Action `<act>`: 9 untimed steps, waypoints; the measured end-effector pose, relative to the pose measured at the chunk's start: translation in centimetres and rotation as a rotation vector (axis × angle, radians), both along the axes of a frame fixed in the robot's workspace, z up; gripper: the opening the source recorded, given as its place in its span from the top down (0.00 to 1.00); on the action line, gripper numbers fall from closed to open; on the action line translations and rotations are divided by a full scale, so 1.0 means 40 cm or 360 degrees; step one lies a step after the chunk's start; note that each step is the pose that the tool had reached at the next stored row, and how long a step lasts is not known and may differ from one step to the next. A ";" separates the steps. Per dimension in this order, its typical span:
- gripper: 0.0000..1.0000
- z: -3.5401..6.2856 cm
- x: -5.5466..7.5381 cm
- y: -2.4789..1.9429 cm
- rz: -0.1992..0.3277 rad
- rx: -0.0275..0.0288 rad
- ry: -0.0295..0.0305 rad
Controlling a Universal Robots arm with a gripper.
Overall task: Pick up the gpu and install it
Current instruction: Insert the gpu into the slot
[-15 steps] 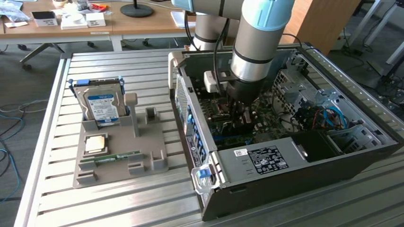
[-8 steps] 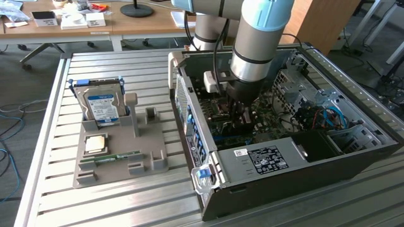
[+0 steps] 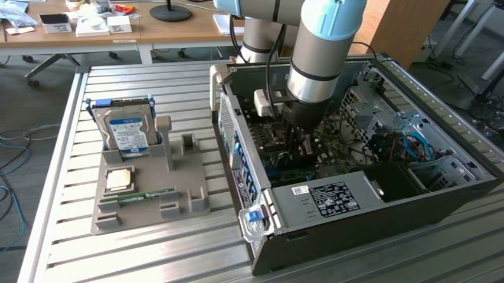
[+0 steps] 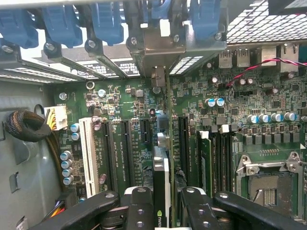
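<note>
Wrist view shows my hand clamped on the gpu, held edge-on just above the motherboard slots inside the open case: picked up, I judge, not yet seated.

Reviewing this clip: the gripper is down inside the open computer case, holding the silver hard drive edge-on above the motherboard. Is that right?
Not quite. The gripper holds the gpu, a thin dark card seen edge-on between its fingers in the wrist view. The silver hard drive stands in the grey holder outside the computer case, per the exterior view. The rest holds: it is above the motherboard.
</note>
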State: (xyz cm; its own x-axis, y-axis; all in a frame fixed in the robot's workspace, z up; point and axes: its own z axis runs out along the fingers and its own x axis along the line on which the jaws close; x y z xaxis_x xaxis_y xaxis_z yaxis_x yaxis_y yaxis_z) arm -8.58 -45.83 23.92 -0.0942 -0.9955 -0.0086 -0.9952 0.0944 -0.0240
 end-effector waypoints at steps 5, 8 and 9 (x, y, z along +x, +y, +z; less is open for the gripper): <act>0.73 0.000 -0.001 0.000 0.0001 0.00001 -0.00009; 0.73 0.000 -0.005 0.000 0.0000 0.00006 -0.00017; 0.73 -0.001 -0.006 0.000 0.0000 0.00009 -0.00019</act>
State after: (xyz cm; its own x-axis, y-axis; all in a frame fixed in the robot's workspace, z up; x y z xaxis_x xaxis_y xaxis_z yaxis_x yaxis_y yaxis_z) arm -8.81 -45.82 23.90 -0.0942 -0.9955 -0.0092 -0.9952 0.0944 -0.0252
